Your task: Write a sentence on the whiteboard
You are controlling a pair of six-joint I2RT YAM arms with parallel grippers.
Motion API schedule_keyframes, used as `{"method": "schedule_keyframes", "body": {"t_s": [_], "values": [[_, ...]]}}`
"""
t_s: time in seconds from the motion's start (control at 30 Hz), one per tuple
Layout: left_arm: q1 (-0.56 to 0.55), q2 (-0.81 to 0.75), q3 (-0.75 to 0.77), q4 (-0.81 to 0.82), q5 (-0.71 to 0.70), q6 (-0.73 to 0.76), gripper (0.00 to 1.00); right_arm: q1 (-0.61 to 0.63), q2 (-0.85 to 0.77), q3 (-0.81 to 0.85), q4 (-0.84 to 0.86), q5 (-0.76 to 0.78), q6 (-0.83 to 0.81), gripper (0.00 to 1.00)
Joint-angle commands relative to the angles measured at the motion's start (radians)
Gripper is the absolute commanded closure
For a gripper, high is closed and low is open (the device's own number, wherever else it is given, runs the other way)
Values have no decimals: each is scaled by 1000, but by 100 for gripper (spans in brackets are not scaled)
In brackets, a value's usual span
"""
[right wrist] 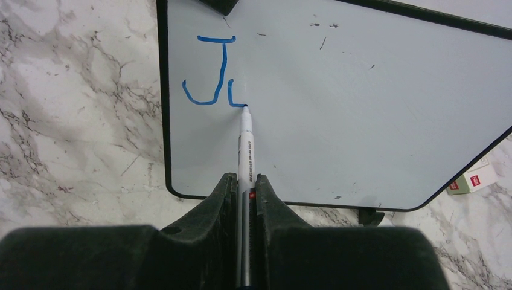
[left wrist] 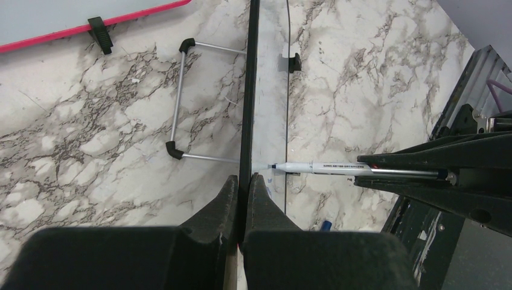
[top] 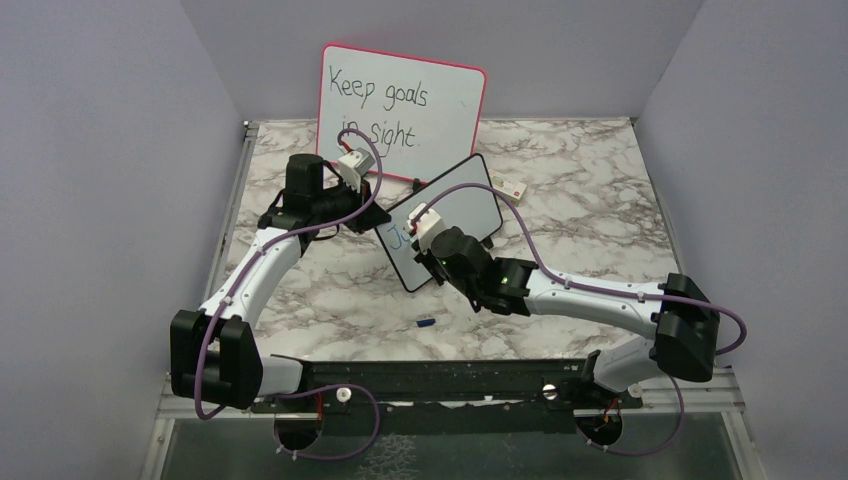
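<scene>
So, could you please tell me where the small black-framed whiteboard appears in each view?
Top external: whiteboard, centre, tilted, before the pink-framed board.
Left wrist: whiteboard edge-on up the middle, in the left hand.
Right wrist: whiteboard fills the upper right.
Shared landmark: the pen touching it, both wrist views.

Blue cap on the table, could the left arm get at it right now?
Probably not yet: the left arm has its jaws shut on the whiteboard's edge, steadying it. The blue cap itself lies in the open.

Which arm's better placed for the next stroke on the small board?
Right. The right gripper holds the marker, tip on the whiteboard beside the blue J; the left gripper clamps its edge.
</scene>
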Motion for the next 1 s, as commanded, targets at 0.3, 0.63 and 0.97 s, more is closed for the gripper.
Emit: {"method": "schedule_keyframes", "body": {"t_s": [0.3, 0.63, 0.97], "values": [[-6, 23, -21, -56, -88, 53, 100, -12, 9, 11, 91, 47, 4, 100], [-7, 24, -21, -57, -88, 52, 100, -12, 5, 10, 105, 41, -1, 100], [-7, 23, -21, -57, -89, 54, 100, -12, -1, 9, 116, 21, -8, 100]]}}
